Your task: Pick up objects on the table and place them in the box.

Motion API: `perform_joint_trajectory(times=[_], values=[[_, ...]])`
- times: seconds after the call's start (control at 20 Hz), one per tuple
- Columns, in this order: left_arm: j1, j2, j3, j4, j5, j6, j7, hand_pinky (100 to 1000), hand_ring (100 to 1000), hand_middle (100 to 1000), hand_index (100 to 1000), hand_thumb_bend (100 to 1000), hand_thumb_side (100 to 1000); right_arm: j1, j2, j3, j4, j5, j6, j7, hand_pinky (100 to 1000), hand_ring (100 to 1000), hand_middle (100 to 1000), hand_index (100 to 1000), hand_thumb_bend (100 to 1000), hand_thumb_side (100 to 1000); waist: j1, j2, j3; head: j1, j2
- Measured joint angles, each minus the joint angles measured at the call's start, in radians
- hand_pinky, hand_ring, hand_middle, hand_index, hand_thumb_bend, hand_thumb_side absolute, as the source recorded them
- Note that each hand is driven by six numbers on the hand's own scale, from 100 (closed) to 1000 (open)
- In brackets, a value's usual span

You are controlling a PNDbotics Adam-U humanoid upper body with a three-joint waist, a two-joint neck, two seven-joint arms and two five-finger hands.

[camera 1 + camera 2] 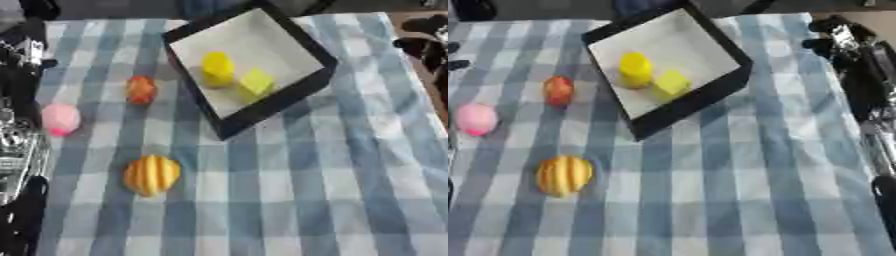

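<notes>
Going left to right: your left hand [19, 60] sits at the bench edge, can't tell its fingers. The round pink ball [60, 119] beside it could roll off the blue checked cloth [306, 190] if nudged. The reddish-orange ball [141, 89] and ribbed yellow-orange croissant [151, 174] wait too. The black-rimmed white box [289, 37] holds two yellow blocks [218, 68]; the right hand [842, 37] is wide open, empty.

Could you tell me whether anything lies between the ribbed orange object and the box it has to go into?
Nothing visible does. Bare checked cloth separates the ribbed orange object from the box; the red-orange object and pink object lie off to the left.
</notes>
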State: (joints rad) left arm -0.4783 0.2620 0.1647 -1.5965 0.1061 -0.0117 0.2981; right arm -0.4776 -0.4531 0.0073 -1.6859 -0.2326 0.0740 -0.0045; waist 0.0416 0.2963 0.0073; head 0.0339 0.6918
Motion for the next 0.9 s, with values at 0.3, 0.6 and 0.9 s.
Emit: perform_joint_trajectory(times=[0.3,0.6,0.9], values=[[0.000,0.000,0.000,0.000,0.000,0.000,0.000,609,710,707,766,603,541,0.000,0.000,0.000,0.000,0.000,0.000,0.000,922,772,788,751,100,730,0.000,0.000,0.001,0.000,0.000],[0.000,0.000,0.000,0.000,0.000,0.000,-0.001,609,711,708,767,603,541,0.000,0.000,0.001,0.000,0.000,0.000,0.000,922,772,789,751,100,729,0.000,0.000,0.002,0.000,0.000],[0.000,0.000,0.000,0.000,0.000,0.000,-0.001,611,712,709,767,604,538,-0.001,0.000,0.001,0.000,0.000,0.000,0.000,922,773,789,752,100,726,0.000,0.000,0.000,-0.006,-0.002]])
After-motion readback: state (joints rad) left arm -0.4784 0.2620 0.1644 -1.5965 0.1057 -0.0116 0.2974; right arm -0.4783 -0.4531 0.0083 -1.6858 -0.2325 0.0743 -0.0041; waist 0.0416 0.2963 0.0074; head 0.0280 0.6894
